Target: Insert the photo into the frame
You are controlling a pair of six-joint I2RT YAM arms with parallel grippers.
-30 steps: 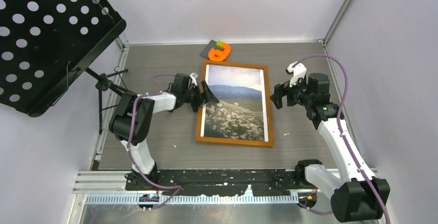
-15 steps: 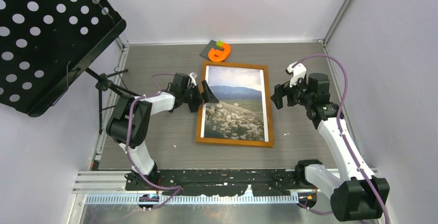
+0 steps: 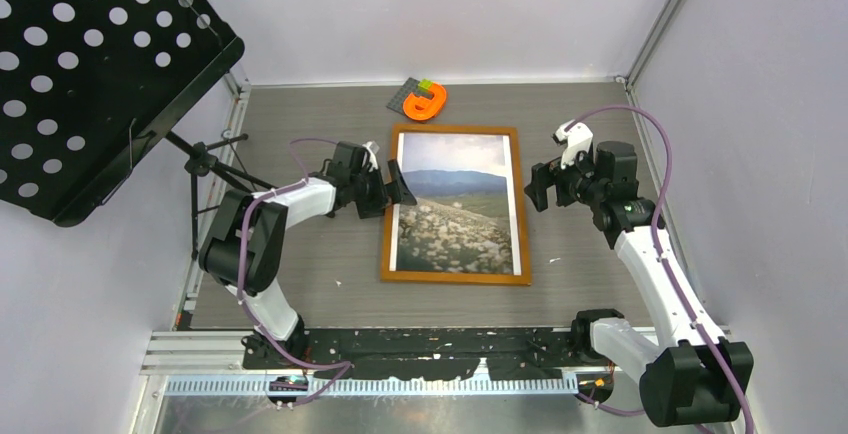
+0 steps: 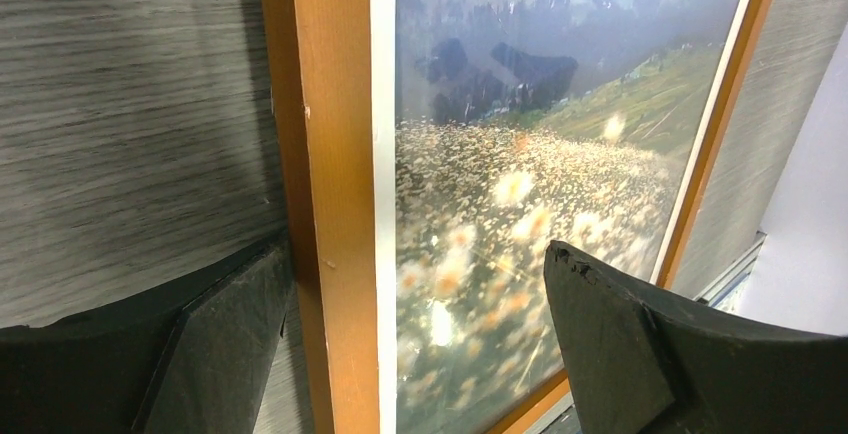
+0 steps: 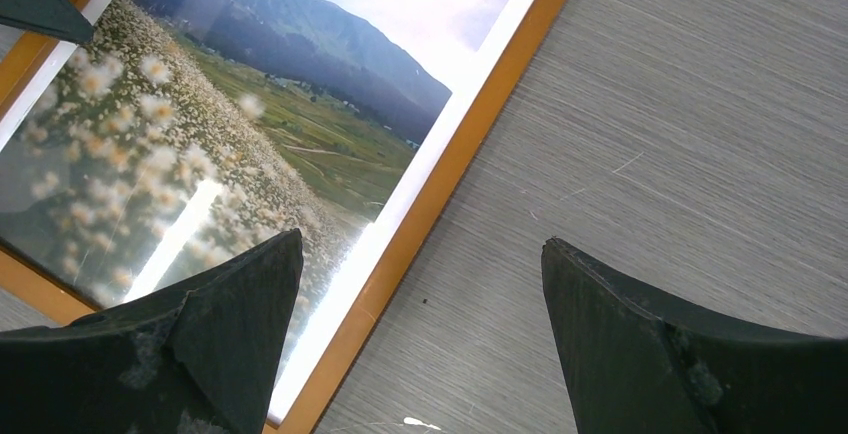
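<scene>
Robot lab cell, white walls [image 3: 430, 14] (aluminium rails [image 3: 660, 16])

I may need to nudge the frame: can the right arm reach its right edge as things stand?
Probably yes: the right pincer hangs open beside the right edge of the frame, nothing between them.

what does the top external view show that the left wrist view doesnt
Only the top external view: the whole frame, the right claw open beside its right edge, an orange object at the far edge of the table, and a black perforated music stand. Only the left wrist view: up close, the open left claw straddling the frame's left rail, one finger over the table, the other over the photo. Both: the photo lying inside the frame on the grey table.
</scene>
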